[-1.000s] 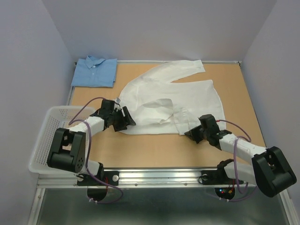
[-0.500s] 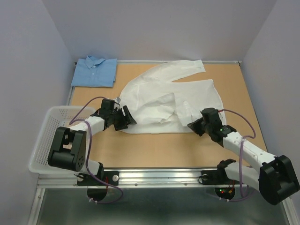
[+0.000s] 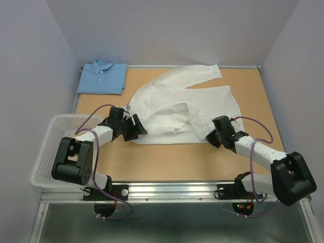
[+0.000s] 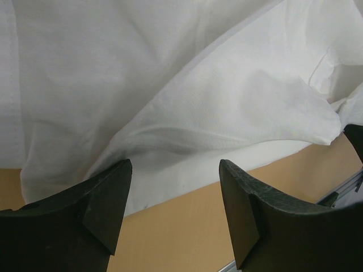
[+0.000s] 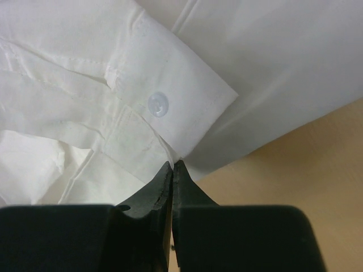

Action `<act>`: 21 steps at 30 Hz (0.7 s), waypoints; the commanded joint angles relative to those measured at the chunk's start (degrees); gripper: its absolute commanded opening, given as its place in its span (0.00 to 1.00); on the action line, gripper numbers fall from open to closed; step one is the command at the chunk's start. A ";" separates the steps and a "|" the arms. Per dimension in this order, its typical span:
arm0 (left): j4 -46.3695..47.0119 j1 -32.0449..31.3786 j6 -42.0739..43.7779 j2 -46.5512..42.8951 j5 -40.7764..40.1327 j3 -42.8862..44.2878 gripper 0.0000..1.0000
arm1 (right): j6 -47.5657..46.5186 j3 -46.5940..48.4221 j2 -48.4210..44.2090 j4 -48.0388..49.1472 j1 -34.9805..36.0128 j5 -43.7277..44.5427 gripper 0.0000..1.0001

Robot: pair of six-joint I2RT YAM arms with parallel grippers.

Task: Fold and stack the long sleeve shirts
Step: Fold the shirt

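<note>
Spread rumpled mid-tabletop (image 3: pixel 172 159): soft, creased white shirt (image 3: pixel 167 101). Folded square at far left corner: light blue shirt (image 3: pixel 103 77). Pinching the buttoned cuff (image 5: pixel 170 102) with right jaws clenched, cloth edge hidden between. Hovering at the hem (image 4: pixel 170 195) with left jaws released.

The left arm (image 3: pixel 93 135) comes up from its base and bends in toward the middle. The left gripper (image 3: pixel 136 126) at its end points to the right and sits low. Its two black fingers (image 4: pixel 102 198) stand wide apart. The right arm (image 3: pixel 255 151) lies low and stretches to the left. The right gripper (image 3: pixel 211 137) points left too, and its two fingers (image 5: pixel 153 192) are pressed tight together, tip to tip
</note>
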 commanded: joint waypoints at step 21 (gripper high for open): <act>-1.11 -0.19 1.32 0.45 -0.96 -2.32 0.74 | -1.05 -3.96 0.84 8.63 -7.95 1.15 0.48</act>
